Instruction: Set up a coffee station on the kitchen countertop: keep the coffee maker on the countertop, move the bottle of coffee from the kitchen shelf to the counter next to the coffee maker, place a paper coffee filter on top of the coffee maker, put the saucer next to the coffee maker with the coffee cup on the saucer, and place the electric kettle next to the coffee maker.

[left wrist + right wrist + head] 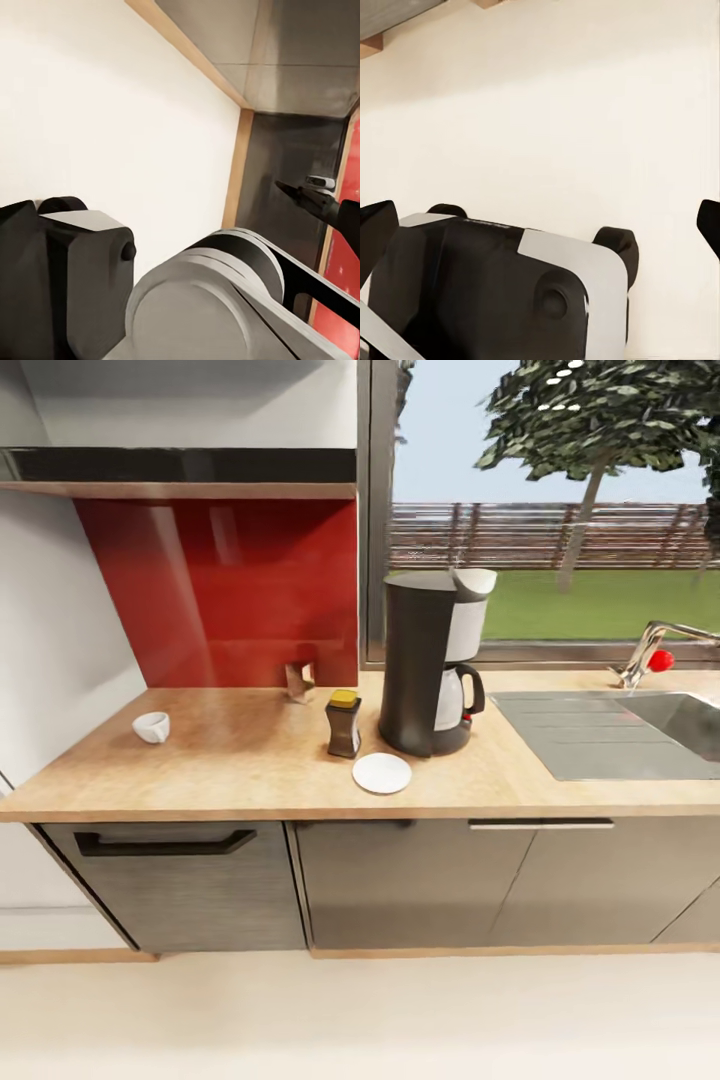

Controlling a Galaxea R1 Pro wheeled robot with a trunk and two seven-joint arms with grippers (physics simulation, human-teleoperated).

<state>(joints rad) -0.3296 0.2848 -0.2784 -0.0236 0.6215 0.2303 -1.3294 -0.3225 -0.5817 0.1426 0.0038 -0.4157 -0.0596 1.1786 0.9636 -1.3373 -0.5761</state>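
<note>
Here, saucer before coffee maker, bottle of coffee beside, both claws' state unclear

Bottle of coffee left of coffee maker; saucer in front.

Head high and facing the worktop; both wrists low, aimed at floor.

We look down on the worktop from mid-distance; past our fingers lies pale floor, and both wrist views share it.
</note>
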